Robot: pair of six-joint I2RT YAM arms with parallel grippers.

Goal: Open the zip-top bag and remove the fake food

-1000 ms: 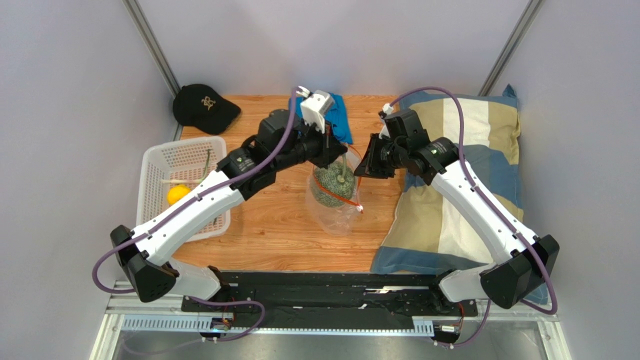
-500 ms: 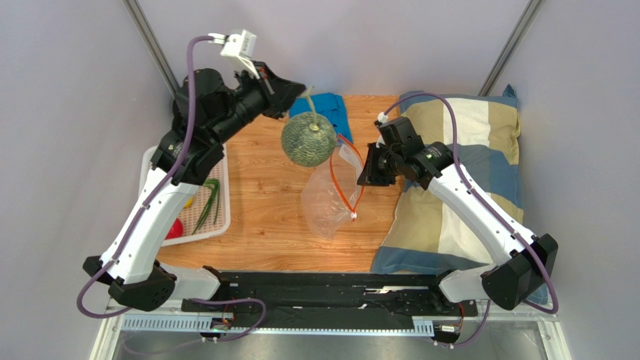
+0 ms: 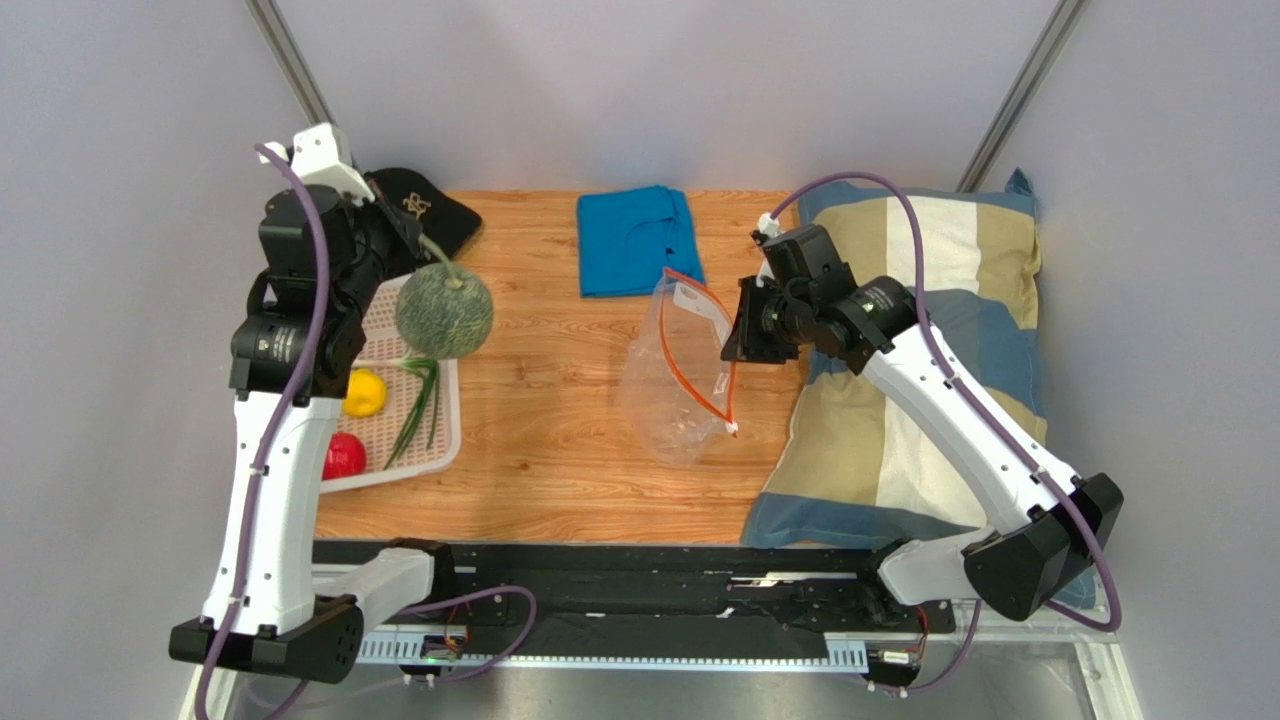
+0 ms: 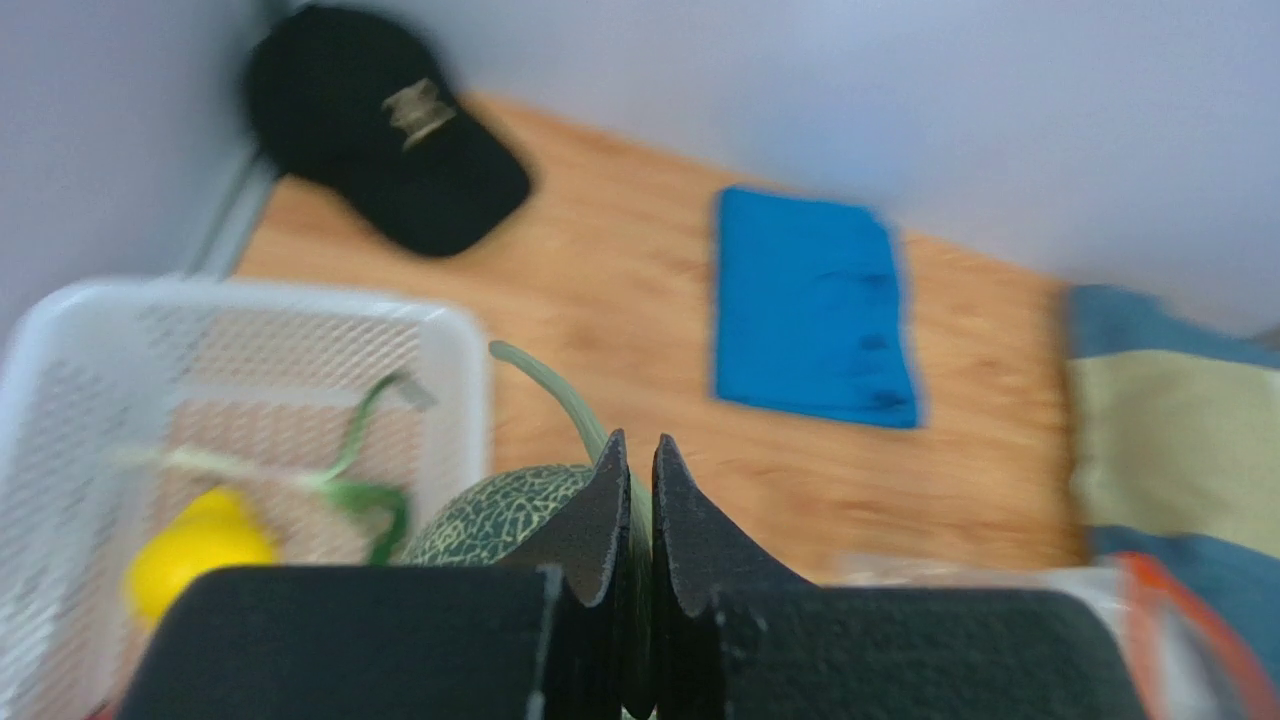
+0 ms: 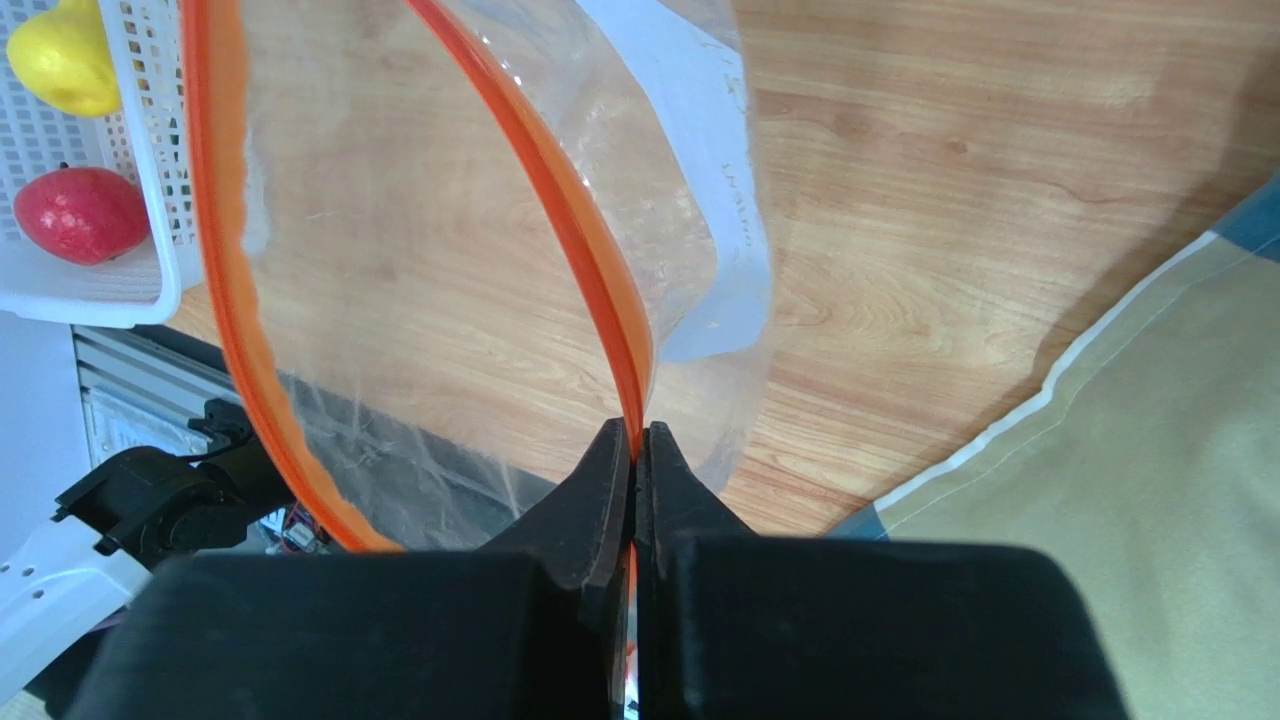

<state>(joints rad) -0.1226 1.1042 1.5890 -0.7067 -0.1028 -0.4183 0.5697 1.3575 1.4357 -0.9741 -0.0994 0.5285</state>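
Zip-top bag (image 3: 679,393): open, mid table (image 3: 541,435), orange zip strip (image 5: 594,270) clamped by R end effector (image 5: 633,450); grey-green ball (image 3: 445,311): stem pinched in L end effector (image 4: 633,468), above basket (image 3: 439,458) edge; yellow fruit (image 3: 362,393), red fruit (image 3: 344,455) in basket.

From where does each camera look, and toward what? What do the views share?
Top external: above and behind the bases, looking down on the table; left arm and right arm show whole.
Left wrist: on the left arm, facing the far wall over the cap and blue cloth; its jaws, shut on the stem of the green ball, show.
Right wrist: on the right arm, looking down through the zip-top bag toward the basket; its jaws, shut on the orange strip, show.
Shared: basket and yellow fruit, in all three.
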